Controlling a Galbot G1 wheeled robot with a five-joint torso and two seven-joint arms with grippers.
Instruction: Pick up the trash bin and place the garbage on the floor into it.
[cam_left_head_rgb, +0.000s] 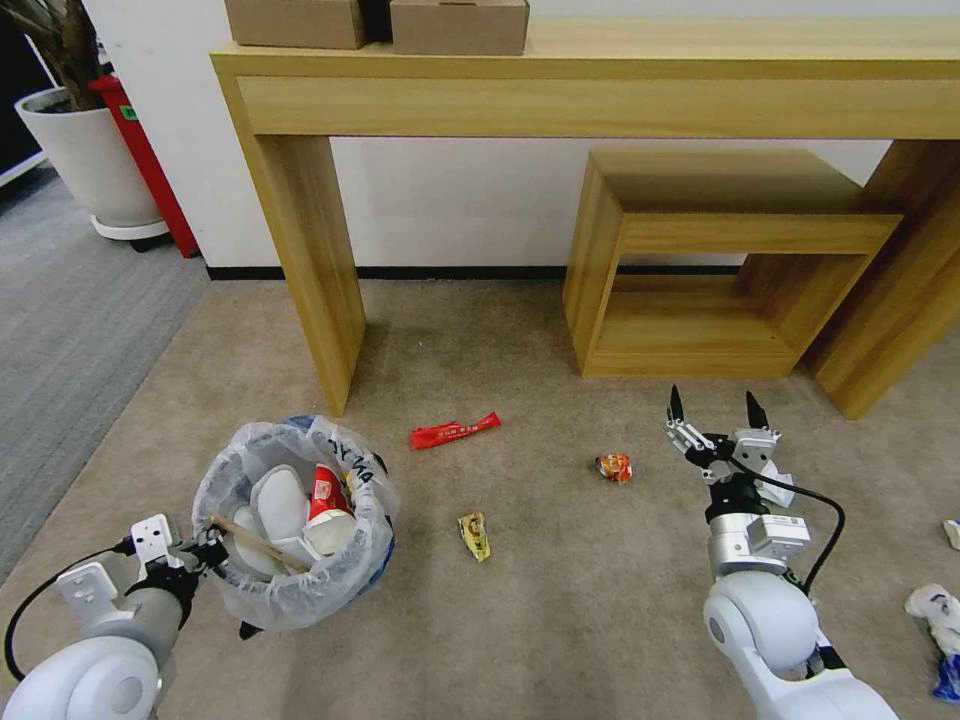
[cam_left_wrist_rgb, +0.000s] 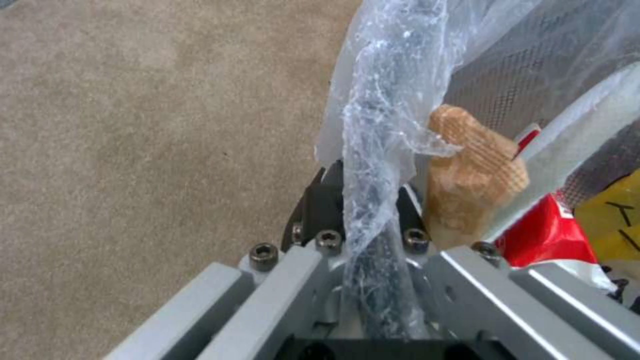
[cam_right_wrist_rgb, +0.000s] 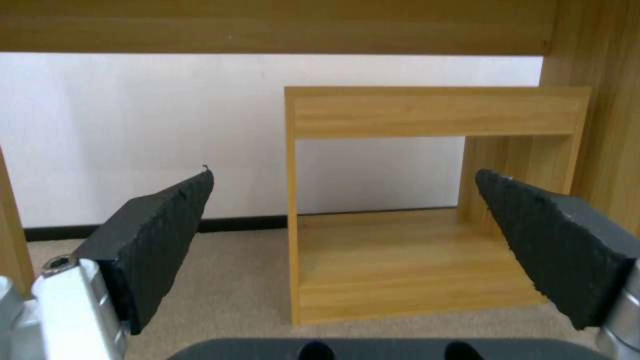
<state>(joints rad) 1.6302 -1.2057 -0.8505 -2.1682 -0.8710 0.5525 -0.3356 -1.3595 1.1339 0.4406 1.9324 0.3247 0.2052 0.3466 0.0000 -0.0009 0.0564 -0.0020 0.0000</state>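
The trash bin (cam_left_head_rgb: 295, 520), blue with a crinkly whitish bag, is at the left on the tan floor (cam_left_head_rgb: 560, 610). It holds white paper, a red wrapper (cam_left_head_rgb: 325, 492) and a wooden stick (cam_left_head_rgb: 255, 543). My left gripper (cam_left_head_rgb: 205, 550) is shut on its bagged rim (cam_left_wrist_rgb: 377, 150), one finger (cam_left_wrist_rgb: 320, 200) outside the bag. Garbage lies loose on the floor: a red wrapper (cam_left_head_rgb: 455, 431), a yellow wrapper (cam_left_head_rgb: 475, 535), an orange wrapper (cam_left_head_rgb: 614, 467), and white and blue-white pieces (cam_left_head_rgb: 935, 610) at the right edge. My right gripper (cam_left_head_rgb: 715, 410) (cam_right_wrist_rgb: 343, 220) is open and holds nothing, right of the orange wrapper.
A wooden table leg (cam_left_head_rgb: 310, 270) stands just behind the bin. An open wooden shelf box (cam_left_head_rgb: 700, 260) stands ahead of the right gripper. Grey ribbed carpet (cam_left_head_rgb: 70, 320), a white planter (cam_left_head_rgb: 85, 160) and a red object are at the far left. Cardboard boxes (cam_left_head_rgb: 460, 25) sit on the table.
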